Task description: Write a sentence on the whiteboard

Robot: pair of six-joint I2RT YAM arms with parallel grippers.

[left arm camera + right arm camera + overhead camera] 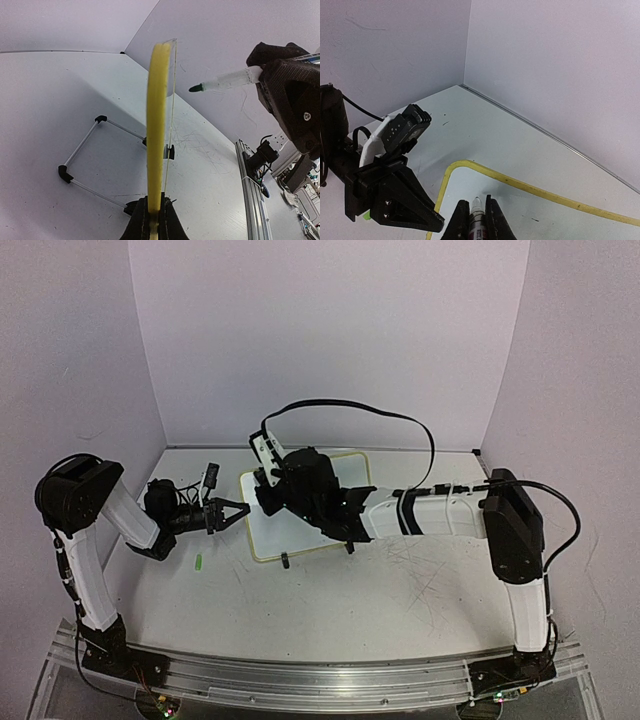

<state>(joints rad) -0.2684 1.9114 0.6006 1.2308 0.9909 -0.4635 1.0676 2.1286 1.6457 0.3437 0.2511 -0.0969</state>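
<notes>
Pale bare walls (330,340) close in the scratched white table (400,590) on three sides, and the whiteboard (285,535) sits near the middle of it, its thin yellow frame showing round the parts I can see. From the top camera most of its face is hidden under my right arm, so I cannot read anything on it. The left gripper (240,512) comes in from the whiteboard's left side and is closed narrow on that edge. In the left wrist view the yellow frame runs edge-on straight up from between the fingers (167,225). In the same view a thin wire stand (92,135) with black tips reaches out to one side of the whiteboard and rests on the table. The right gripper (476,210) hangs over the whiteboard near its far left corner, clamped on a marker (225,81) whose green tip points towards the writing face but stands clear of it. In the right wrist view the marker's nose pokes out between the two fingers, below the curved corner of the frame. A small green piece (199,562) lies on the table off the whiteboard's near left corner, apart from it. I cannot tell what it is.
</notes>
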